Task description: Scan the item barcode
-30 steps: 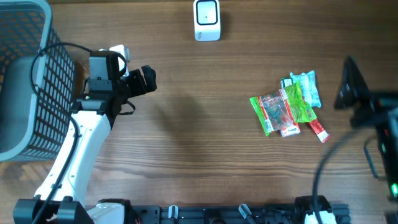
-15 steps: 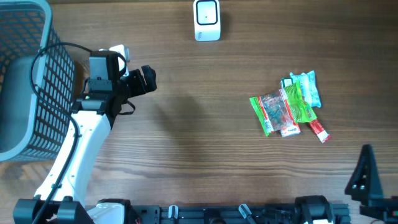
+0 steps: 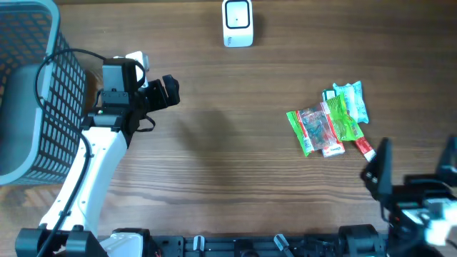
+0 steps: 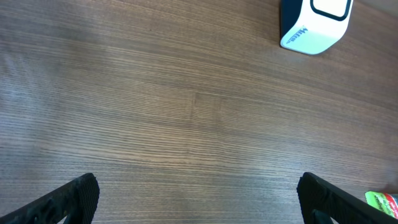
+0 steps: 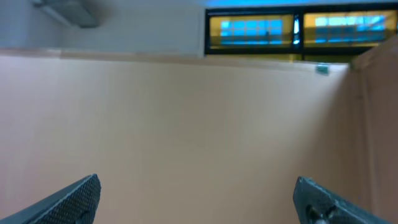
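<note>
A small pile of snack packets [image 3: 328,121], green, red and teal, lies on the wooden table at the right. No barcode shows on them. The white scanner [image 3: 237,23] stands at the back centre, also in the left wrist view as the scanner [image 4: 314,25]. My left gripper [image 3: 168,91] hovers over the left of the table, open and empty [image 4: 199,202], far from the packets. My right gripper [image 3: 414,165] is open just below and right of the pile, touching nothing. Its camera faces a wall, with the gripper [image 5: 199,202] empty.
A grey mesh basket [image 3: 32,93] stands at the left edge beside the left arm. A green packet edge [image 4: 380,200] peeks into the left wrist view's lower right corner. A window [image 5: 298,30] sits high in the right wrist view.
The right arm swung from the right edge down to the bottom corner, then up towards the packets. The left arm and the packets have not moved.
</note>
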`<state>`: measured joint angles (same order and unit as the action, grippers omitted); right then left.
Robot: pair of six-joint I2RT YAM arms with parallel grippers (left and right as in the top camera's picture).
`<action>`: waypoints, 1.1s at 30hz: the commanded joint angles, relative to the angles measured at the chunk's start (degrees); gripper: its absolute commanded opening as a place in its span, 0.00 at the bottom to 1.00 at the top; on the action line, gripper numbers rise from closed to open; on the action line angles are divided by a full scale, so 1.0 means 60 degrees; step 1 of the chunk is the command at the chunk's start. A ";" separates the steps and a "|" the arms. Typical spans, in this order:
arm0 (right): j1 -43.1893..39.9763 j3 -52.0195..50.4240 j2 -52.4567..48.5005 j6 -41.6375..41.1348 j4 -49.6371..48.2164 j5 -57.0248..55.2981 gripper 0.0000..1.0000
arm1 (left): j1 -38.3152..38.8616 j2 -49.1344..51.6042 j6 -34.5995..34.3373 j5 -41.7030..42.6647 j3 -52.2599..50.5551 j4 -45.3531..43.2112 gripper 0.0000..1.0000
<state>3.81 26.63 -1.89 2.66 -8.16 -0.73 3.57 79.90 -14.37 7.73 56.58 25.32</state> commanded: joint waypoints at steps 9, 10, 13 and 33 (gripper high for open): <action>-0.0033 -0.3774 0.0280 -0.0987 -0.2178 0.0546 1.00 | -0.0062 -0.0066 0.0113 -0.0022 0.0051 -0.0025 1.00; -0.0033 -0.3938 0.0280 -0.0987 -0.2182 0.0554 1.00 | -0.0062 -0.0066 0.0113 -0.0022 0.0051 -0.0025 1.00; -0.0033 -0.4411 0.0284 -0.1239 -0.2157 0.0495 1.00 | -0.0062 -0.0066 0.0113 -0.0022 0.0051 -0.0029 1.00; -0.0025 -0.4397 0.0284 -0.0692 0.1333 0.0845 1.00 | -0.0062 -0.0066 0.0113 -0.0022 0.0051 -0.0025 1.00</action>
<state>3.81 0.36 -0.84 -3.66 0.01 2.31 3.57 79.90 -14.37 7.73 56.58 25.32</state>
